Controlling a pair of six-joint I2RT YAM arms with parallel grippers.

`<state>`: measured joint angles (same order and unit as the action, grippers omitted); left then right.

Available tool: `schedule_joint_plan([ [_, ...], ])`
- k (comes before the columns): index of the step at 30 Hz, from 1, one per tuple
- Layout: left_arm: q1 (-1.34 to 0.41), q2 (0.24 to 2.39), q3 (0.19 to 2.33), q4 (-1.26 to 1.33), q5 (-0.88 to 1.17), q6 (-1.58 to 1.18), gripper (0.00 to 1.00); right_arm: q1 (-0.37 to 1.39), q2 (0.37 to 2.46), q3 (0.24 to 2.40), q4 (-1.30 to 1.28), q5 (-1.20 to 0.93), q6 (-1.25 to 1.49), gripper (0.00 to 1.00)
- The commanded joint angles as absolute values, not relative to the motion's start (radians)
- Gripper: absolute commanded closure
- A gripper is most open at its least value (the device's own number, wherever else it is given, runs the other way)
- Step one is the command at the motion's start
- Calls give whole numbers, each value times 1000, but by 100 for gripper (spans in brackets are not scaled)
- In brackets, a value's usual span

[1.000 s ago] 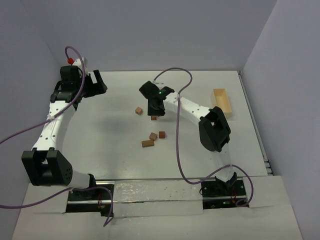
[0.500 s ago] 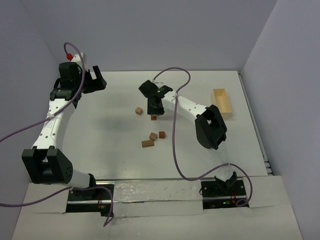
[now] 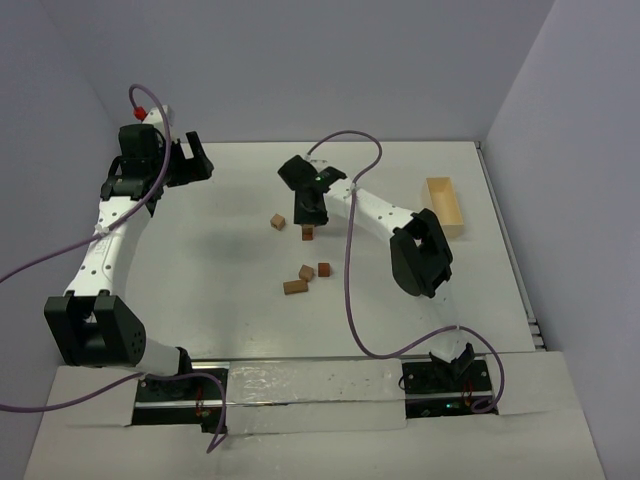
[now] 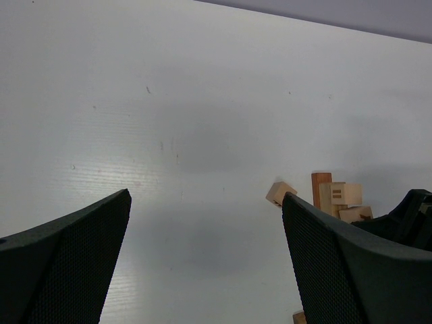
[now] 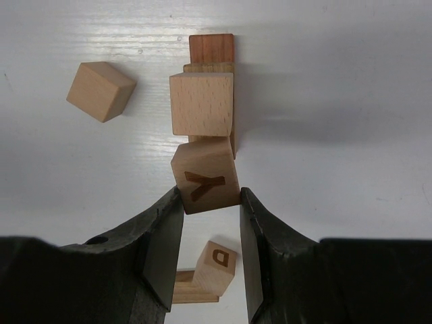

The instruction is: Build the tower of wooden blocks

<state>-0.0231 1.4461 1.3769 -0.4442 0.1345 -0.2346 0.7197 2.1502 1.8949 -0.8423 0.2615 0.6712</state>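
The tower stands mid-table. In the right wrist view it is a reddish-brown block under a plain tan cube. My right gripper is shut on a tan cube marked Y, held slightly twisted right at the top of that stack. My right gripper also shows in the top view. Loose wood blocks lie around: a tan cube, a reddish cube, a D cube and a short bar. My left gripper is open and empty at the far left.
The pale wooden tray lies at the far right of the table. In the left wrist view the tower and a tan cube show at the right, partly behind my right finger.
My right gripper has shifted slightly toward the far side, so more of the tower shows below it. My left arm turned a little, then held still.
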Motion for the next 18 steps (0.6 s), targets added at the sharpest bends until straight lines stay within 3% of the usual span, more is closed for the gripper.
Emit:
schedule_joint_plan([
  [1, -15, 1451, 1414, -391, 129, -227, 1, 713, 2168, 1953, -850, 287, 670, 100],
  [18, -15, 1454, 1413, -393, 129, -224, 1, 709, 2194, 1961, -855, 282, 675, 100],
])
